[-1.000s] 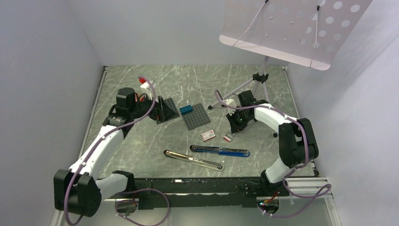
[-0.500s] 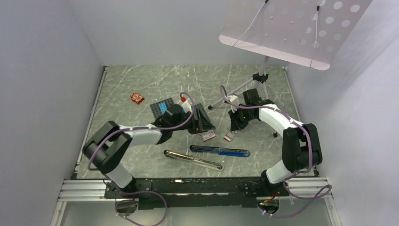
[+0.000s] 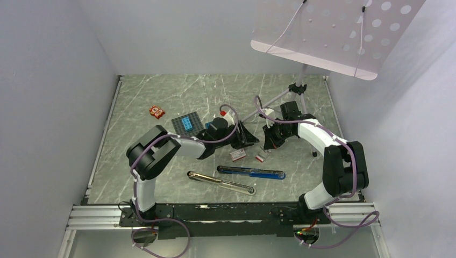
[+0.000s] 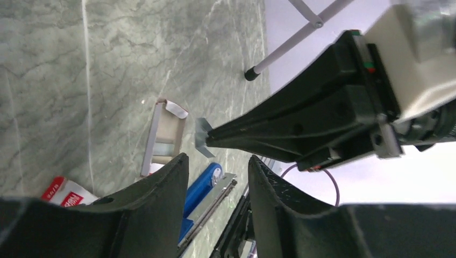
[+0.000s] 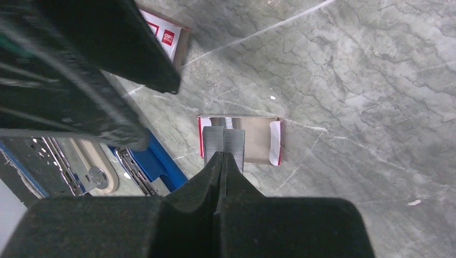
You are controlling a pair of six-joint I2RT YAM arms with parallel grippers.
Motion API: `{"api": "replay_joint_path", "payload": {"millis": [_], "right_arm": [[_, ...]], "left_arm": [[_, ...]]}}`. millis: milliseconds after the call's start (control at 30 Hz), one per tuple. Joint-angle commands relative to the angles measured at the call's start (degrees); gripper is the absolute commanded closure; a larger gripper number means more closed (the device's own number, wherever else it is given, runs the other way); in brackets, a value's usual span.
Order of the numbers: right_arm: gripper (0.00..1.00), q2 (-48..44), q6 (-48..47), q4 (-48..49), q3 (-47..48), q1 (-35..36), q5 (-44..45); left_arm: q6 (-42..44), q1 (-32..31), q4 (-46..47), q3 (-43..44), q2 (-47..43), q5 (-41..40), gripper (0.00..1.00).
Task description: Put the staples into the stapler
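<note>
Where the arm bases sit at the near edge of the table [image 3: 113,177], you first meet a long silver piece [image 3: 220,183] and, just beyond it, the blue stapler [image 3: 251,172] lying opened out flat. Past those, the white box [image 3: 237,155] with red print lies near the grey tray [image 3: 262,157] with its red end, both flat on the table. Your right hand [image 5: 221,157] is pressed together on a short staple strip [image 5: 223,141], holding it over the tray. Your left hand [image 4: 218,161] is spread with nothing between its fingers, close beside the right one. Farther back you have a grey studded plate [image 3: 185,122], an orange tile [image 3: 157,112] and a tripod [image 3: 298,88].
</note>
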Motion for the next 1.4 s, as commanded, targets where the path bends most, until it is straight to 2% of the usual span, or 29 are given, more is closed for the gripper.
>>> {"api": "replay_joint_path", "payload": {"millis": [0, 400, 767, 833, 1133, 1367], "right_arm": [[1.0, -0.93, 0.52, 0.31, 0.26, -0.33, -1.8], [1.0, -0.5, 0.38, 0.44, 0.43, -0.32, -1.87], [1.0, -0.11, 0.29, 0.26, 0.44, -0.3, -2.09], [1.0, -0.1, 0.24, 0.2, 0.48, -0.32, -2.15], [1.0, 0.64, -0.13, -0.34, 0.66, -0.33, -2.34], [1.0, 0.91, -0.23, -0.37, 0.7, -0.35, -2.35]], "left_arm": [[-1.75, -0.57, 1.47, 3.25, 3.57, 0.73, 0.52], [-4.07, -1.92, 3.17, 6.52, 8.35, 4.04, 0.55], [-6.94, -2.53, 6.93, 6.95, 11.13, 5.42, 0.66], [-7.33, -2.51, 7.52, 7.0, 11.34, 5.47, 0.71], [-8.65, -2.59, 9.28, 7.64, 12.7, 5.64, 0.73], [-9.19, -2.55, 10.64, 7.55, 13.16, 6.15, 0.85]]}}
